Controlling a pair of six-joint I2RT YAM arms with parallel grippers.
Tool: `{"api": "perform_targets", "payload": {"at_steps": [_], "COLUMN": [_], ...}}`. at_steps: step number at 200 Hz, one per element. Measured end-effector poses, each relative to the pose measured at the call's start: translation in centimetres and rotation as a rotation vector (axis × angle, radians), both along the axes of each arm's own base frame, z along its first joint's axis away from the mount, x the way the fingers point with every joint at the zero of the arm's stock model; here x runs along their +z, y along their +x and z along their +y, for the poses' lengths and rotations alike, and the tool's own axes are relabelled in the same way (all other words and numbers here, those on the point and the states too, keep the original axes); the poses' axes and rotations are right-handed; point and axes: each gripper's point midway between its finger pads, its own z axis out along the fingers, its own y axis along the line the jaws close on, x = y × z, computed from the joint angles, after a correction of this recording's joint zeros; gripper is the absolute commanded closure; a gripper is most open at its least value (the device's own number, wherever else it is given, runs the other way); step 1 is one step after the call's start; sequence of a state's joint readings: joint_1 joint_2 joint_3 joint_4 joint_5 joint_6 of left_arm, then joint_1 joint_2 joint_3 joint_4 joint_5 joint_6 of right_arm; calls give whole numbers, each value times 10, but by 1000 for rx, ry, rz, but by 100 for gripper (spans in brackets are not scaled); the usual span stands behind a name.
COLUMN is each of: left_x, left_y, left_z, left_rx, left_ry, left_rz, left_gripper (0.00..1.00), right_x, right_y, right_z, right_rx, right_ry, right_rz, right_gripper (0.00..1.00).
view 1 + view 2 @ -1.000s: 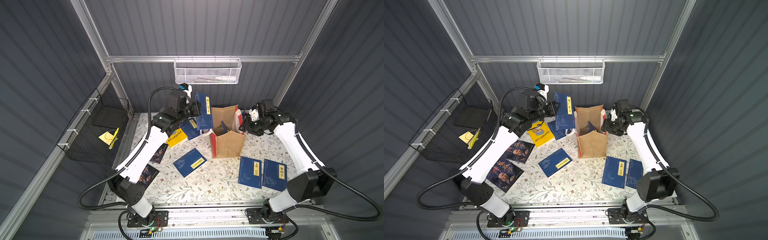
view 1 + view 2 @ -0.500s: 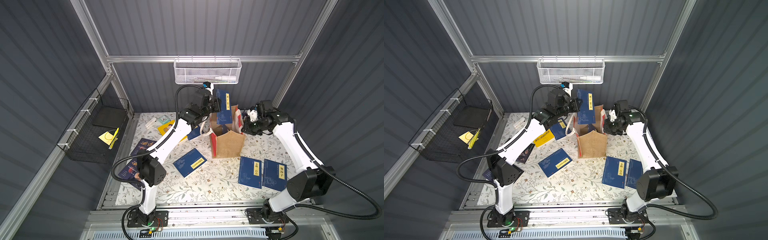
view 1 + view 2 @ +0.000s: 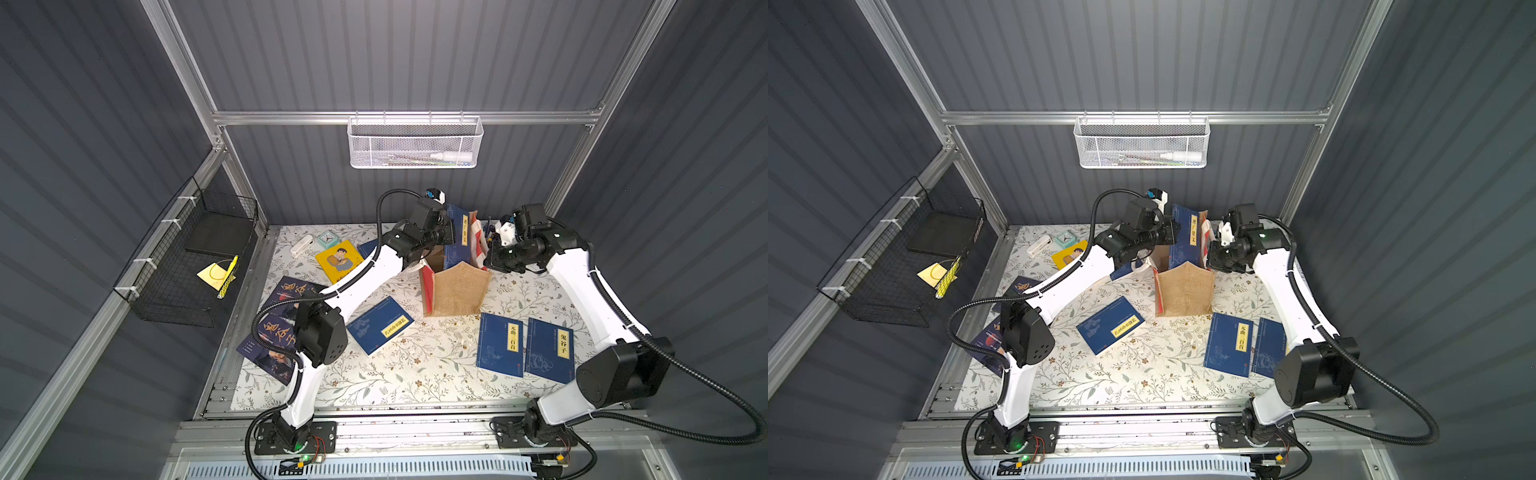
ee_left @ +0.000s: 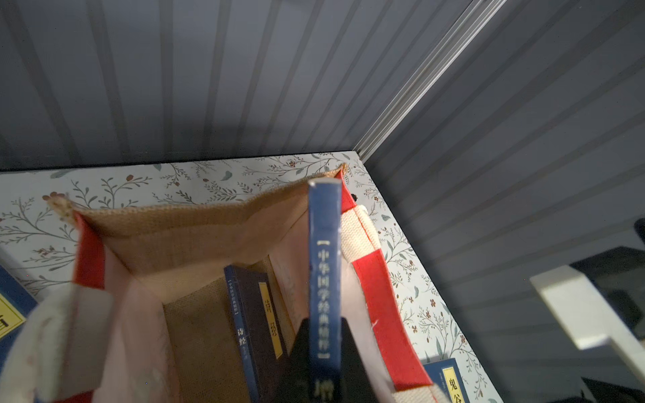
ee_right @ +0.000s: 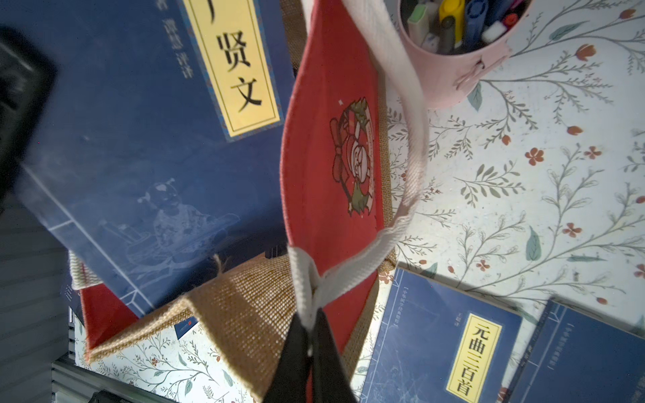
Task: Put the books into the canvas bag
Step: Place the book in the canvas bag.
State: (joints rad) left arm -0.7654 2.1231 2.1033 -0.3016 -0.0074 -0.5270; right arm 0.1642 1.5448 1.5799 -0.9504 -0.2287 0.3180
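Left claw feeds a blue book into the canvas bag

The claw clamps the thin paperback's spine end. The book sits lower than half a second ago, on edge, its long axis running down into the bag. The right claw, newly closed, pinches the white woven handle. A second book stands inside.

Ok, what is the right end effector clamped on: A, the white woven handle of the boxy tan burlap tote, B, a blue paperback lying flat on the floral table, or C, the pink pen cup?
A: in the right wrist view the right end effector is shut on the white woven handle where it meets the boxy tan burlap tote.
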Motion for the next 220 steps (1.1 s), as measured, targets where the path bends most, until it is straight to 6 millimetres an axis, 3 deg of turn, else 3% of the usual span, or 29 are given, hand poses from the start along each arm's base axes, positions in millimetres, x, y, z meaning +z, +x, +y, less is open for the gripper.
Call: {"api": "perform_targets", "payload": {"at_steps": [58,144,200,211,220], "left_x": [-38,-131,-150,-152,-154], "left_y": [0,6,11,12,13], "left_z": [-2,-16,-19,-19,-18], "left_rx": [0,18,38,43,48], "left_ry": [57,119,79,75,74], "left_rz": [64,229,293,300,306], "left_gripper": [100,100,100,92,78], "right_x": [-1,-4,-6,-6,-7], "right_y": [0,0,-1,-1,-1], "right_z": [0,2,2,2,2], "right_rx": [0,3,5,5,5], "right_ry": [1,11,13,13,13], "right_rz": [0,4,10,10,11], "right_gripper": [99,100,100,100,100]}}
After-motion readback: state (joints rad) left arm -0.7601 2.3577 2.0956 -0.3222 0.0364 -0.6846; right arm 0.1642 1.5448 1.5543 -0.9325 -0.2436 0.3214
